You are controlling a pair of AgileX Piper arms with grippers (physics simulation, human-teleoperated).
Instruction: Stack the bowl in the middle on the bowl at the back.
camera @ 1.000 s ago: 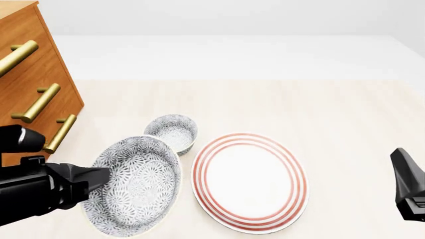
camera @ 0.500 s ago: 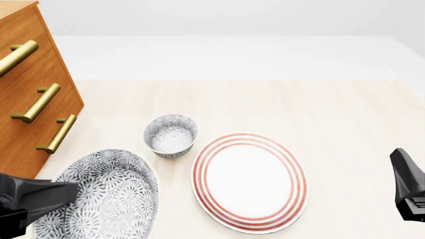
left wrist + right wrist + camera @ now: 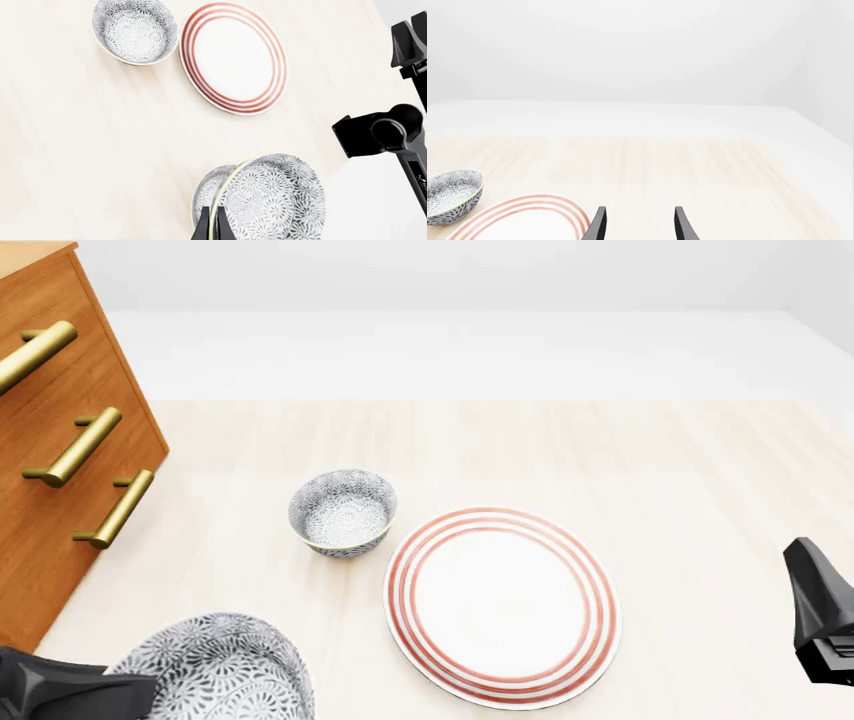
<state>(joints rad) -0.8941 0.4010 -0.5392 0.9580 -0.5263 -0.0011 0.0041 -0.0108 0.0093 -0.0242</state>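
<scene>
Speckled middle bowl (image 3: 270, 200) rim clamped in left pincer (image 3: 212, 225).

Glossy ceramic plate (image 3: 503, 605); matt pale wood table (image 3: 667, 470)

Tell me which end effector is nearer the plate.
Right. The right end effector hovers well clear of the plate, off to its right; the left end effector, clamping the bowl, is farther off, near-left.
</scene>
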